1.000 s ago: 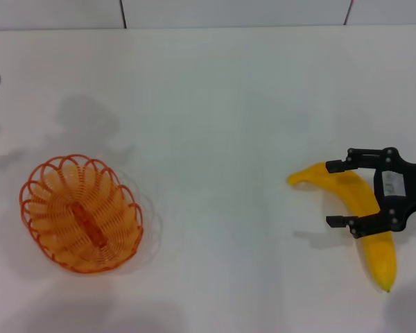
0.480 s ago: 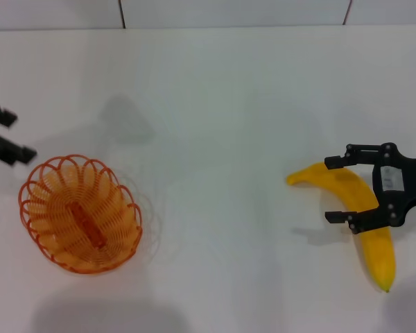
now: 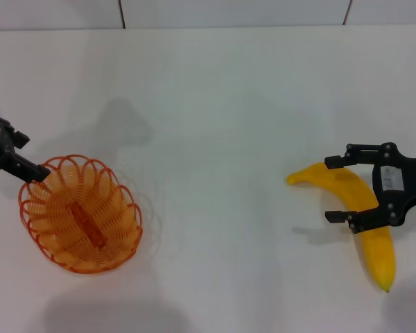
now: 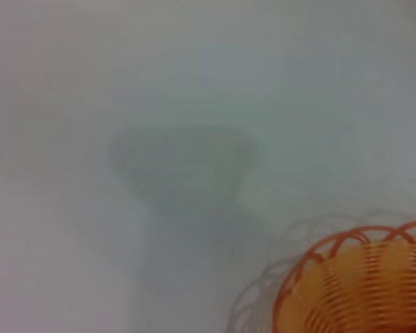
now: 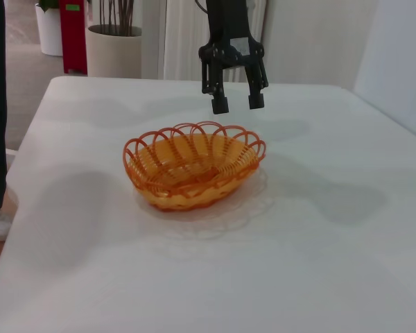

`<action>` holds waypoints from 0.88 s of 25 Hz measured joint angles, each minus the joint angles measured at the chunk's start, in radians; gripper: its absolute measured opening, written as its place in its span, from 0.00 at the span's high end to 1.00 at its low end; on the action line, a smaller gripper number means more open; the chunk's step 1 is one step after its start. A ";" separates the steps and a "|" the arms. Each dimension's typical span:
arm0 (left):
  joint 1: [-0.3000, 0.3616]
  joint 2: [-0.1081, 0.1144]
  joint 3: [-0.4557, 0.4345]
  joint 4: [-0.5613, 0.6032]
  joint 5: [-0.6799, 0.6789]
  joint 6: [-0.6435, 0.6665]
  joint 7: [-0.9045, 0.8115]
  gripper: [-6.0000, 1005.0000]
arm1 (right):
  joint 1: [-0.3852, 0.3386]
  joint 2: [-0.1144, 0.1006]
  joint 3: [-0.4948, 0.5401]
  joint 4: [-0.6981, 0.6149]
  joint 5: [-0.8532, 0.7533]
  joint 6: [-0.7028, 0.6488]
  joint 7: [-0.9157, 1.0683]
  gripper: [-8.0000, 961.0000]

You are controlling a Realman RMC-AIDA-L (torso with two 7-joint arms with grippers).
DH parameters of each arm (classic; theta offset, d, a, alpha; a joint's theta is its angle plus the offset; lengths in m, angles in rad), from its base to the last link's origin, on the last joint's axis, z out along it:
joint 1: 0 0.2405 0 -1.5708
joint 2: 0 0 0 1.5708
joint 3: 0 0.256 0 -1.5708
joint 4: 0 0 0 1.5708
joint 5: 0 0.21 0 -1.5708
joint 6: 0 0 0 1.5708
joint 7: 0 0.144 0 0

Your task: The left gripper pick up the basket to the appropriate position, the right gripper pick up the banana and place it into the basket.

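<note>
The orange wire basket (image 3: pixel 80 215) stands on the white table at the left, empty. It also shows in the right wrist view (image 5: pixel 194 163) and partly in the left wrist view (image 4: pixel 360 284). My left gripper (image 3: pixel 31 158) is open just above the basket's far-left rim; in the right wrist view, the left gripper (image 5: pixel 234 104) hangs over the rim without touching it. The yellow banana (image 3: pixel 376 253) lies at the right. My right gripper (image 3: pixel 333 191) is open, with one finger on each side of the banana's stem half.
The white table (image 3: pixel 215 104) is bare between the basket and the banana. A tiled wall (image 3: pixel 236 12) runs along the back. Past the table's far edge stand a beige planter (image 5: pixel 114 52) and a red object (image 5: pixel 73 35).
My left gripper has come in from the left edge and moved toward the basket's far-left rim. The right gripper, the banana and the basket have stayed in place.
</note>
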 joint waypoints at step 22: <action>0.000 -0.025 0.082 -0.046 0.003 -0.143 -0.070 0.27 | 0.002 0.000 0.000 0.000 0.000 0.004 0.000 0.08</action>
